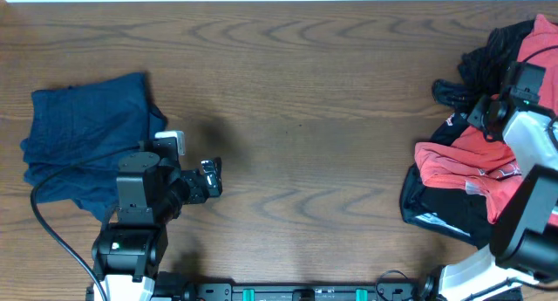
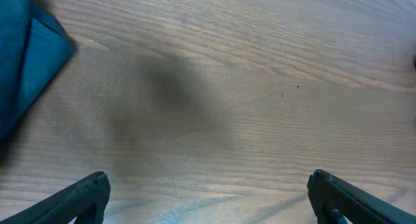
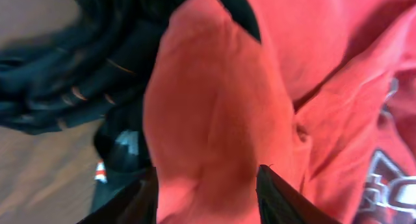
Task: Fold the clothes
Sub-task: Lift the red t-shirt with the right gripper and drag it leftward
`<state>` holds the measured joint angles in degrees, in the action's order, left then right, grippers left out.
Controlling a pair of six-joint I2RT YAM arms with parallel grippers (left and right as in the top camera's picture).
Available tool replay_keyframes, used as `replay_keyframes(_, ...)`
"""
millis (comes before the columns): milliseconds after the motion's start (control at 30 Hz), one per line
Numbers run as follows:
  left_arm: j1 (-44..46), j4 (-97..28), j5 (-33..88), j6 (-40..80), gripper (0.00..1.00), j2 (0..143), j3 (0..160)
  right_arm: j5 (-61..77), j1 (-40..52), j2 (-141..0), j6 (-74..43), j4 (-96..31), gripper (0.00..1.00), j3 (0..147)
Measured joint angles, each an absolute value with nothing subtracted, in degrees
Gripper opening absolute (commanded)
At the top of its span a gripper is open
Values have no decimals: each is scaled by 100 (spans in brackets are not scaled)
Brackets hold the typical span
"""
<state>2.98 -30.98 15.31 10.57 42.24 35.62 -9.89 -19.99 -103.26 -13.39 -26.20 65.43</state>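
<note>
A dark blue garment (image 1: 83, 144) lies folded at the table's left; its edge shows in the left wrist view (image 2: 26, 62). My left gripper (image 1: 212, 179) is open and empty just right of it, over bare wood (image 2: 208, 191). A pile of red clothes (image 1: 471, 157) and black clothes (image 1: 436, 205) lies at the right. My right gripper (image 1: 484, 118) is down in that pile. In the right wrist view its fingers (image 3: 207, 185) are closing on a raised fold of the red garment (image 3: 214, 120), with black cloth (image 3: 97, 62) beside it.
The wooden table (image 1: 305, 92) stretches between the blue garment and the pile. More black and red cloth (image 1: 506, 48) sits at the far right edge. A black cable (image 1: 52, 231) runs by the left arm's base.
</note>
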Motion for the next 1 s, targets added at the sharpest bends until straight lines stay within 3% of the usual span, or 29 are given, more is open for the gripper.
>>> replay_keyframes(133,298,-3096,1533,1055,98,4224,3562,-993,-2034,-10582,-1398,-2630,1,6541)
replay_keyframes(467,298,-3096,1531,1057,98,4224,3562,-976,-2204,-10416,-1446,-3183,1,6602)
replay_keyframes(733,298,-3096,1533,1057,98,4224,3562,-685,-2449,-8761,-1240,-3848,1,7273)
replay_keyframes(833,298,-3094,1531,1055,98,4224,3562,268,-2423,-8228,-775,-3747,1,7376)
replay_keyframes(1000,298,-3085,1531,1057,98,4224,3562,3653,-1612,-8014,672,-3691,1,7384)
